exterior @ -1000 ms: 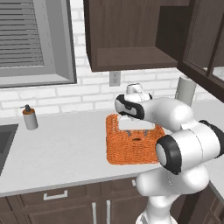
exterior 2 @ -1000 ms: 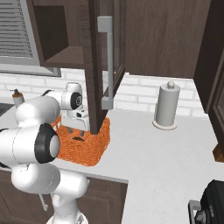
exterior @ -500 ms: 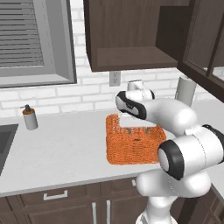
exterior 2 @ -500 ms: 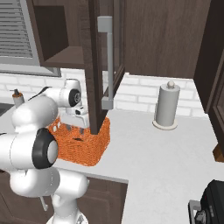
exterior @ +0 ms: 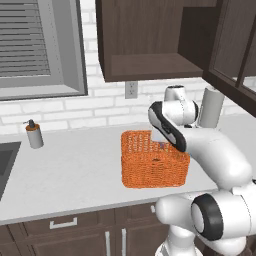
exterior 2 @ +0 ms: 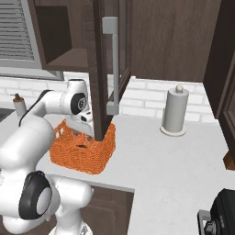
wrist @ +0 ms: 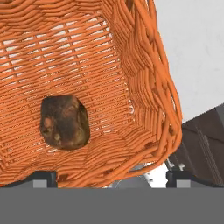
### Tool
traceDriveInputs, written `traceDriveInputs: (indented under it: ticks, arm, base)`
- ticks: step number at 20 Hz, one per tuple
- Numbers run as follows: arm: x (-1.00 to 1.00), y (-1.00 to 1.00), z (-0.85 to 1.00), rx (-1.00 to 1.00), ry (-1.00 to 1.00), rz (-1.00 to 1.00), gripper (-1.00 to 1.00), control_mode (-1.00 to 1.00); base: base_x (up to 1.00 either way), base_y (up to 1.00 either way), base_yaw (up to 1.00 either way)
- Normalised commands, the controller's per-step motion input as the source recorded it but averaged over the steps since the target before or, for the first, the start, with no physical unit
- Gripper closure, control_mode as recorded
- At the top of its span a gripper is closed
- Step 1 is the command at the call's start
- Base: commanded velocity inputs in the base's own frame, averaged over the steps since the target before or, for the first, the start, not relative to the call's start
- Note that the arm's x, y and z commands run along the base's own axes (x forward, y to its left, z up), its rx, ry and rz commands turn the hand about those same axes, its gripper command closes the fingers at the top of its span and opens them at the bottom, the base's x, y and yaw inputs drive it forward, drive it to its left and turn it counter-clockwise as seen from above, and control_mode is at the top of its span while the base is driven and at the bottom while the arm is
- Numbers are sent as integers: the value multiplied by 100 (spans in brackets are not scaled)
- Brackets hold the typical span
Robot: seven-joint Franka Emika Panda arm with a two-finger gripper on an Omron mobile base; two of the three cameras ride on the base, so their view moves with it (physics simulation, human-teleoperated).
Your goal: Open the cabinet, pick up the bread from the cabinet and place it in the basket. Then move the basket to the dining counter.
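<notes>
Dark finger tips of the hand (wrist: 111, 177) stand far apart at the two bottom corners of the hand view, spread wide with nothing between them, looking down into the basket (wrist: 148, 78). On its woven orange floor lies the bread (wrist: 64, 121), a speckled brown lump, loose and apart from both tips. In the left base view the hand's end sits just over the basket (exterior: 150, 172), near its far right corner, with the white arm bending over it. The basket rests on the light desk (exterior: 70, 170), near its front edge. Above, the cabinet (exterior: 145, 40) hangs open, its lower shelf bare; in the right base view its door (exterior 2: 103, 69) swings out in front of the basket (exterior 2: 82, 156). A paper towel roll (exterior 2: 174, 112) stands off to the right by the wall, a soap dispenser (exterior: 34, 135) to the left.
</notes>
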Motion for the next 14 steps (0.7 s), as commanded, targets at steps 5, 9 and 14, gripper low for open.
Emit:
traceDriveInputs:
  ticks: [5, 9, 14]
  arm:
    - [-4, -54, 27, 0, -9, -3, -100, -100]
    - [-10, -38, 15, 0, -4, -4, -100, -100]
    - [-1, -6, -17, 0, 3, -2, -100, -100]
  base:
    - [0, 0, 0]
    - [0, 0, 0]
    - [0, 0, 0]
